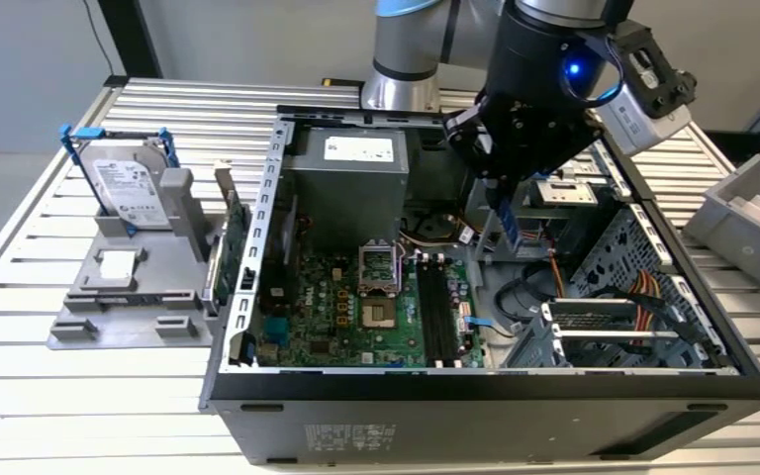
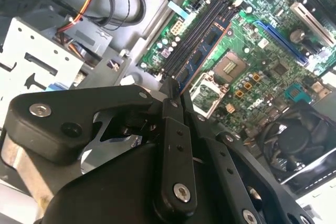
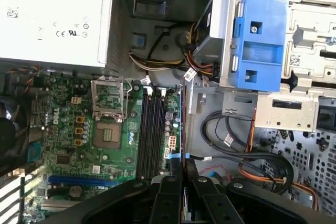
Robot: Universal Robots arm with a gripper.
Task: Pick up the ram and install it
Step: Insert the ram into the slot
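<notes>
My gripper (image 1: 502,193) hangs over the open computer case (image 1: 486,381), shut on the ram (image 1: 498,230), a thin blue-green stick held on edge and pointing down. In the first wrist view the ram (image 3: 182,129) shows as a narrow line running out from the gripper (image 3: 182,179), just beside the black memory slots (image 3: 152,129) and above them. In the second wrist view the ram (image 2: 202,59) slants out from the gripper (image 2: 172,95) alongside the slots (image 2: 202,24). In the exterior view the slots (image 1: 435,312) lie below the gripper, toward that view's left.
Inside the case are the power supply (image 1: 347,168), the open CPU socket (image 1: 377,287), loose cables (image 3: 231,140) and a blue drive bracket (image 3: 260,45). A hard drive (image 1: 130,188) stands in a grey fixture at the exterior view's left. A grey bin (image 1: 756,218) sits at its right.
</notes>
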